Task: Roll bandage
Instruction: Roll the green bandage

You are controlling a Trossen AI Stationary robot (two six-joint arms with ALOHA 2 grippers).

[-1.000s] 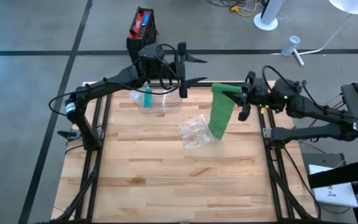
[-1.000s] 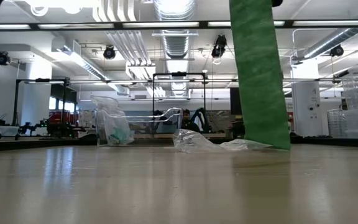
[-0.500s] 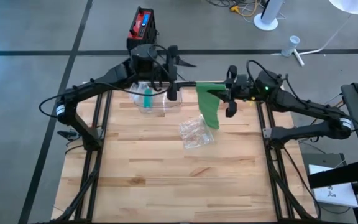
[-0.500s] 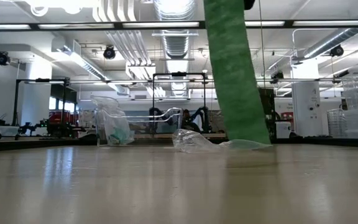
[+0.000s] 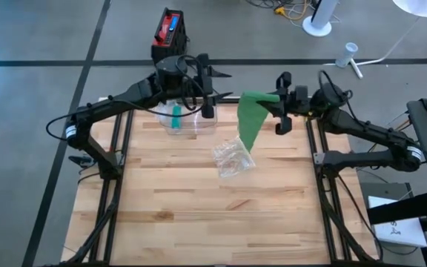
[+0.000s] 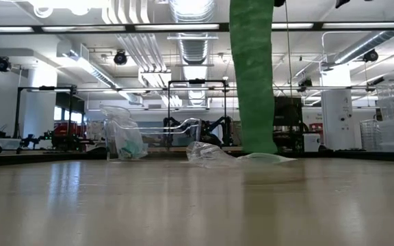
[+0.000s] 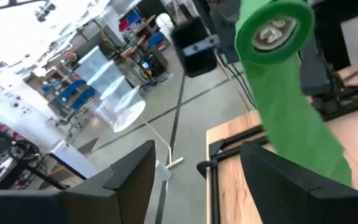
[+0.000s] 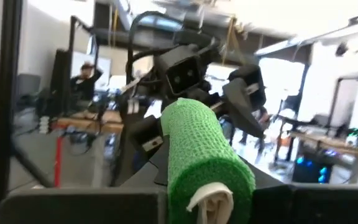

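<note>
Bandage (image 6: 252, 75) tail touching table (image 6: 183, 205), roll core (image 7: 272, 31) visible

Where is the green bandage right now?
In the high view, the green bandage hangs from the right gripper above the table's far edge, its tail reaching the crumpled plastic wrapper.

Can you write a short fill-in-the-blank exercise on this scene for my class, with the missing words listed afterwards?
1. The bandage held up over the table is ____ in colour.
2. The roll is held by the ____ gripper.
3. The bandage's loose tail hangs down to a crumpled clear ____ wrapper.
4. The left gripper stands ____, facing the roll.

Missing words: green; right; plastic; open
</note>
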